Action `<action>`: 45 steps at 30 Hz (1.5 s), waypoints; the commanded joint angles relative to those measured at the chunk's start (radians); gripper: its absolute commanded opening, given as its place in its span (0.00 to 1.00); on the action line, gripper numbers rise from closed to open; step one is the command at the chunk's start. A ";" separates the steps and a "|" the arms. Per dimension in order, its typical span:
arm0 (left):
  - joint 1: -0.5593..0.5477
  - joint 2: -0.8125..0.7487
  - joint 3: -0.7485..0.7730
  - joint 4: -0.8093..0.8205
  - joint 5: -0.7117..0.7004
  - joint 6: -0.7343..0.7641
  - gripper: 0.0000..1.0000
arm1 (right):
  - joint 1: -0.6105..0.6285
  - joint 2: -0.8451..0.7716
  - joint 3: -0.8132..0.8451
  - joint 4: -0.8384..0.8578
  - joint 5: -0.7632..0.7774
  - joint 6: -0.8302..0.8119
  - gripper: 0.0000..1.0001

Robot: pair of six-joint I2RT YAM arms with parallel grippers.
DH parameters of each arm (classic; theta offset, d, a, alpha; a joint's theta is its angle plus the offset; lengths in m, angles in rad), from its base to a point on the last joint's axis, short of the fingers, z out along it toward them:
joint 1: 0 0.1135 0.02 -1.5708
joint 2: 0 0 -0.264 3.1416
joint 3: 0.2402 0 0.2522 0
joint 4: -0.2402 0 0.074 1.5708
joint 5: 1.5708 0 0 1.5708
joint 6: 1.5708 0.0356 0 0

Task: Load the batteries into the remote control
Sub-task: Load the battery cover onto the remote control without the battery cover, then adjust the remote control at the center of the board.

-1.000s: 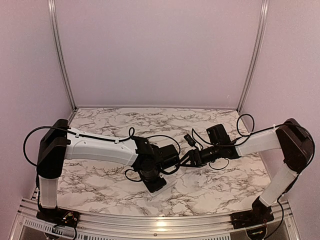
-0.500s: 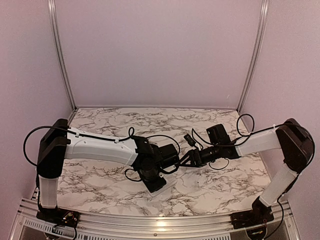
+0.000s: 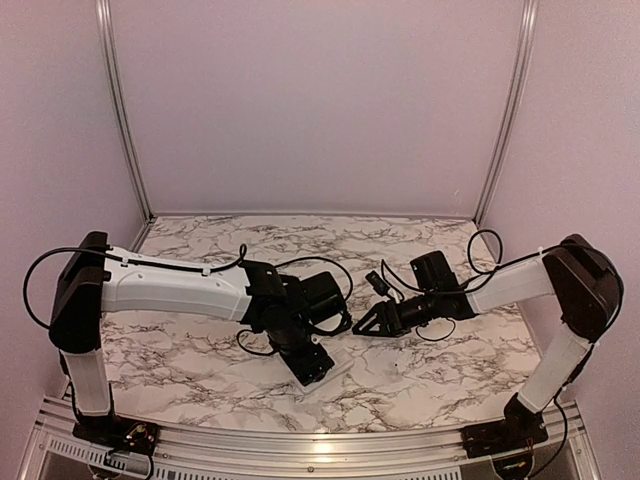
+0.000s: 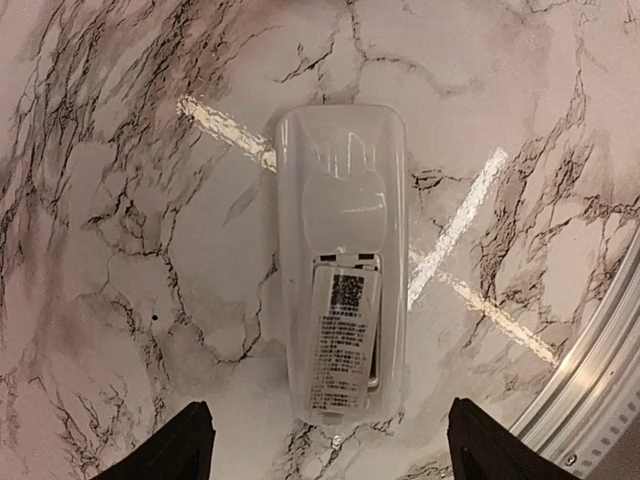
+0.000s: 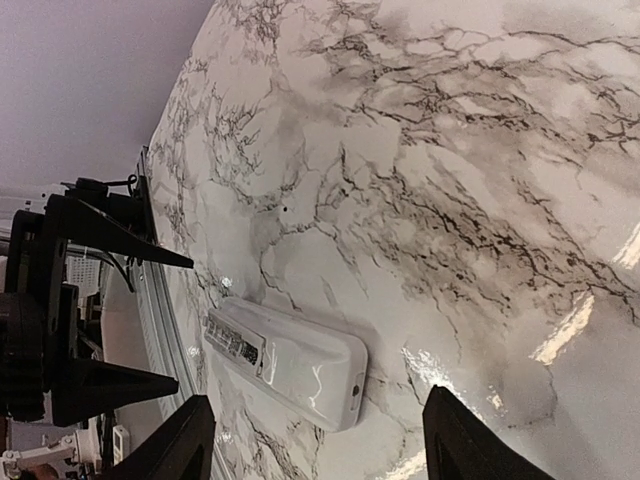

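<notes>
Marbled worktop (image 3: 190, 365) carries the remote control (image 4: 342, 270), lying back-up near the front rail (image 4: 600, 400). Left jaws hang spread wide directly above it; right jaws, also spread, point toward it.

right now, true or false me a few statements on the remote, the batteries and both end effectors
1. The remote control lies flat on the marble table, label side up. True.
2. The left end effector is shut on the remote control. False: it is open, its fingers apart from the remote control on either side.
3. The right end effector is open and holds nothing. True.
4. Two batteries lie beside the remote control. False: no batteries show in any view.
5. The remote control sits by the far wall. False: it lies near the table's front rail.
</notes>
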 commanded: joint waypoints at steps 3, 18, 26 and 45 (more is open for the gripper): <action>0.011 -0.053 -0.093 0.093 0.017 0.014 0.96 | 0.001 0.018 0.006 0.037 -0.023 0.014 0.69; -0.016 -0.036 -0.187 0.218 -0.006 0.084 0.94 | 0.022 0.045 0.017 0.038 -0.023 0.023 0.69; -0.018 -0.003 -0.193 0.226 -0.019 0.110 0.82 | 0.023 0.046 0.017 0.031 -0.019 0.019 0.69; 0.015 -0.024 -0.250 0.246 -0.041 0.167 0.65 | 0.021 0.034 0.012 0.013 -0.011 0.006 0.69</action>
